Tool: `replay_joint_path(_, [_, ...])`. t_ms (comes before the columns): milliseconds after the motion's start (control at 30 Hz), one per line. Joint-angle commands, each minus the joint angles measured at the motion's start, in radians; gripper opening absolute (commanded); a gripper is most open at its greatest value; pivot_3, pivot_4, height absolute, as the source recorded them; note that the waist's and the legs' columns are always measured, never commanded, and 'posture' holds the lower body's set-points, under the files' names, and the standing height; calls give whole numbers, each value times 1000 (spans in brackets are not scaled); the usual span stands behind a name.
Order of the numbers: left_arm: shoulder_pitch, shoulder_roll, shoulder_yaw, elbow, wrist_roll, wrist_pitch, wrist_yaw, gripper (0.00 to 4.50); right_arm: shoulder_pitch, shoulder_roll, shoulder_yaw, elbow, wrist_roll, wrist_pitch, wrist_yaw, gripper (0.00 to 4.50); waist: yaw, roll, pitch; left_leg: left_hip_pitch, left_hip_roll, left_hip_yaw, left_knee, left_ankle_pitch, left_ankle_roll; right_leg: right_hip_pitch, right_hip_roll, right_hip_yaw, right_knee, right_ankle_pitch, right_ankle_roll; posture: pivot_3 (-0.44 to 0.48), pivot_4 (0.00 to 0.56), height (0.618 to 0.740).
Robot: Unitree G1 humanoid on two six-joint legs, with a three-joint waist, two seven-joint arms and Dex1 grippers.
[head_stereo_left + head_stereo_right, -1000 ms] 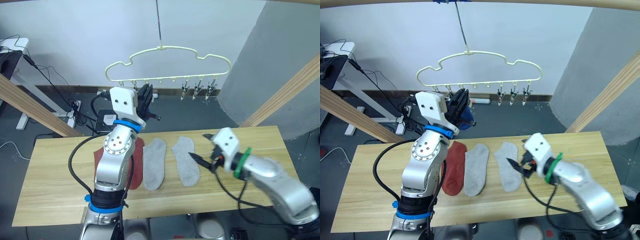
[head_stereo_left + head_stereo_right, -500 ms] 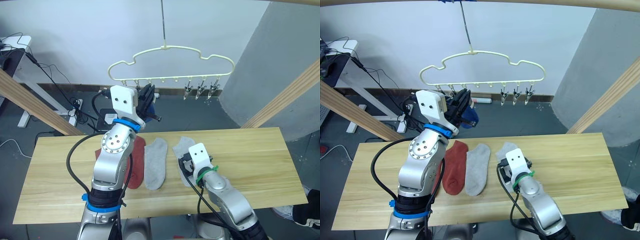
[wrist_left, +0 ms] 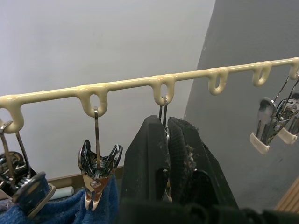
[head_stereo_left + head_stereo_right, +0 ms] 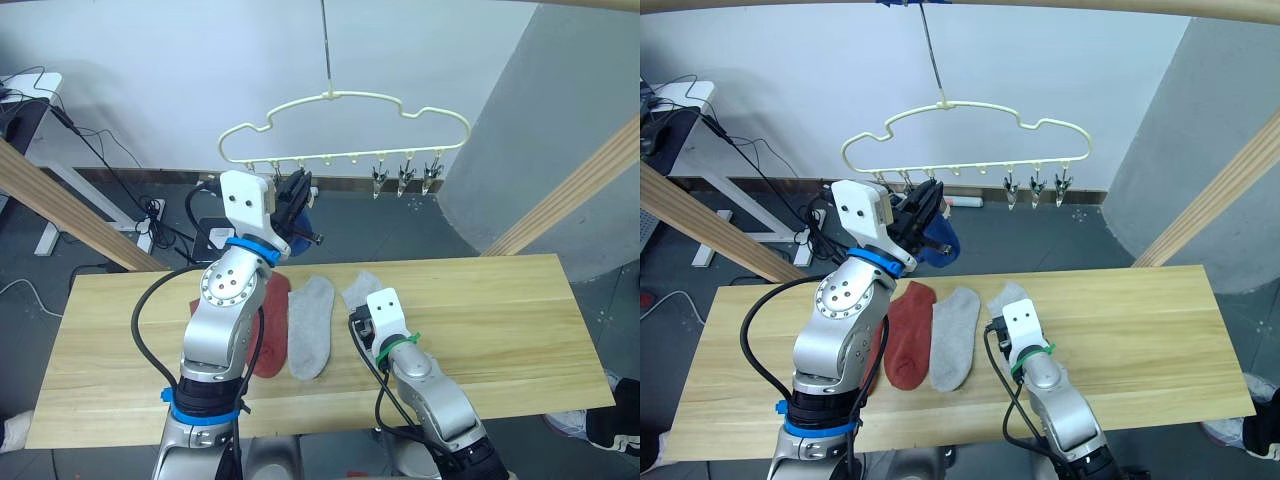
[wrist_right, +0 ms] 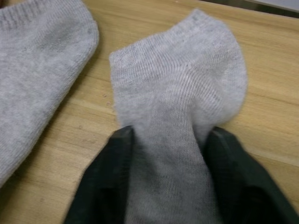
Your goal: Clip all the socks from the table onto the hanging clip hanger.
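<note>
A blue sock (image 4: 938, 243) is hanging from the clip hanger (image 4: 345, 130), where the left gripper (image 3: 167, 140) is pressing shut around a clip. On the table (image 4: 500, 300), the right gripper (image 5: 166, 140) is straddling a grey sock (image 5: 182, 93), fingers closing.

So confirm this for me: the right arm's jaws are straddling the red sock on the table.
Not the red one. In the right wrist view the right gripper has one jaw on either side of a light grey sock on the table. The red sock lies further to the robot's left, untouched.
</note>
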Motion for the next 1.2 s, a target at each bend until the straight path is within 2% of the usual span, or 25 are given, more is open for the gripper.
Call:
replay_joint_path(33, [-13, 13, 17, -56, -35, 3, -26, 0, 47, -4, -46, 40, 4, 29, 3, 1128, 2, 0, 0, 0, 0, 0, 0, 0, 0, 0, 0, 0, 0, 0, 0, -208, 334, 740])
replay_joint_path(133, [-23, 24, 33, -52, -63, 17, -42, 0, 53, -34, -50, -6, -1, 26, 41, 193, 3, 0, 0, 0, 0, 0, 0, 0, 0, 0, 0, 0, 0, 0, 0, -208, 334, 740])
replay_joint_path(167, [-26, 24, 40, -52, -78, 25, -44, 0, 53, -57, -44, -29, -3, 22, 65, 54, 4, 0, 0, 0, 0, 0, 0, 0, 0, 0, 0, 0, 0, 0, 0, -208, 334, 740])
replay_joint_path(233, [-30, 30, 47, -51, -94, 31, -55, 0, 46, -98, -30, -73, -6, 13, 113, 54, 6, 0, 0, 0, -1, 0, 0, 0, 0, 0, 0, 0, -1, 0, 0, -214, 335, 740])
replay_joint_path(367, [-41, 47, 72, -52, -143, 52, -79, 0, -50, -313, 10, -237, 1, -77, 351, 54, 2, 0, 0, -1, -1, 1, 1, 0, 0, 0, 0, 1, -1, 0, 1, -223, 337, 740])
replay_joint_path(533, [-62, 49, 99, -51, -198, 78, -82, 0, -156, -406, -31, -237, 45, -175, 488, 54, -3, 0, 0, 0, 1, 0, 0, 0, 0, 0, 3, -1, 0, 1, 1, -225, 343, 740])
replay_joint_path(667, [-81, 60, 110, -66, -252, 123, -97, 0, -255, -420, -65, -170, 61, -301, 557, 54, -2, 0, 0, -1, 0, 0, 1, 0, 0, 0, 1, 0, -1, 1, 1, -224, 344, 740])
replay_joint_path(833, [-83, 68, 118, -88, -305, 172, -91, 0, -304, -404, -47, -87, 41, -425, 596, 54, 2, 0, 0, -2, -1, 0, 1, 0, 0, 0, 0, -1, -2, 1, 1, -218, 345, 740])
replay_joint_path(1200, [-86, 63, 139, -99, -356, 214, -54, 0, -341, -321, -38, -37, 36, -501, 608, 54, 1, 0, 0, -2, 0, -1, 1, 0, 0, -1, 0, -1, -1, 1, 1, -212, 342, 740])
